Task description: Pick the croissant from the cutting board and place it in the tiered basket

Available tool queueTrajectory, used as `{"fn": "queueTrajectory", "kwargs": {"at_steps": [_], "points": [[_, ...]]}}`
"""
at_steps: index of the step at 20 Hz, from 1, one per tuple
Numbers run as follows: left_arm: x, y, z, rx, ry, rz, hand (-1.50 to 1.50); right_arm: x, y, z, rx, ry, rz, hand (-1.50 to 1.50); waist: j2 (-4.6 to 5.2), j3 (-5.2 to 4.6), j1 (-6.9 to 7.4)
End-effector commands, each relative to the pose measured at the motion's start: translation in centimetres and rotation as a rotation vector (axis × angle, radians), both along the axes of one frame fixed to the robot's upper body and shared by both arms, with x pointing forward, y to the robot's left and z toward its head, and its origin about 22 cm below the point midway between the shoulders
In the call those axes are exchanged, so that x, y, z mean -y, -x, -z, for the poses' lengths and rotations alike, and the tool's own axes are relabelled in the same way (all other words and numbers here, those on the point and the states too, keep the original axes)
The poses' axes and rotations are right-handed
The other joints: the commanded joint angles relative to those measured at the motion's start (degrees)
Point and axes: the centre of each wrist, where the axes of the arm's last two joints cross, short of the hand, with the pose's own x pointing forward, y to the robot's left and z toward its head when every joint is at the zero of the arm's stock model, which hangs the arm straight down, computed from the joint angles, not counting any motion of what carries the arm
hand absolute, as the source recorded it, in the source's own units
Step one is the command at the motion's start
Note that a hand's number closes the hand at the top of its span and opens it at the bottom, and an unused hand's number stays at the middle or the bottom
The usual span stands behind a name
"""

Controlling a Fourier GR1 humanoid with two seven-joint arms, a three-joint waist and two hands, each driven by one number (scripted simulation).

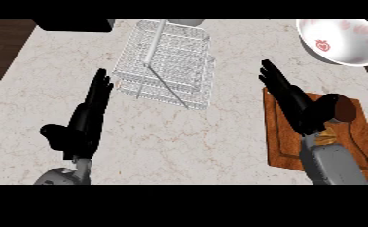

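Note:
The croissant (346,110) lies on the wooden cutting board (283,145) at the right, mostly hidden under my right hand (302,111). Only a golden bit near the wrist shows. The right hand hovers over the board's far part, fingers straight and pointing up-left, thumb spread toward a dark brown round thing. Whether it touches the croissant I cannot tell. The wire tiered basket (167,67) stands at the counter's far middle, with nothing in it. My left hand (82,121) rests open at the left, fingers up.
A white bowl (336,43) with red strawberry prints sits at the far right corner. A black object (72,25) stands at the far left edge. Bare marble counter (194,138) lies between the two hands and in front of the basket.

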Motion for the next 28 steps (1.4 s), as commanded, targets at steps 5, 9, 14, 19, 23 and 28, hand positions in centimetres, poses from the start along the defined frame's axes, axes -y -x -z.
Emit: {"fn": "queueTrajectory", "kwargs": {"at_steps": [5,9,14,19,23,28], "points": [[-4.0,3.0,5.4,-0.218,-0.123,-0.140,0.00,13.0,-0.3,-9.2,0.429,0.135,0.254,1.50,-0.11,0.57,-2.85],[-3.9,4.5,7.4,-0.302,-0.113,-0.140,0.00,19.7,2.7,-5.1,0.203,0.069,0.887,-1.50,0.56,0.62,-4.96],[-4.6,5.7,8.7,-0.293,-0.107,-0.125,0.00,23.6,8.2,-2.0,0.372,-0.057,0.898,-1.50,-0.25,0.51,-2.46],[-4.3,5.1,9.3,-0.287,-0.109,-0.124,0.00,25.3,9.5,-6.7,0.194,0.149,0.716,-1.50,-0.26,0.38,-2.10],[-5.1,3.6,8.0,-0.296,-0.121,-0.117,0.00,24.2,9.7,-8.7,-0.046,0.409,0.475,-1.50,-0.34,0.18,-2.82],[-3.9,5.3,9.2,-0.322,-0.109,-0.111,0.00,20.7,9.7,-11.4,-0.100,0.691,0.377,-1.50,-0.50,0.25,-2.27]]}}
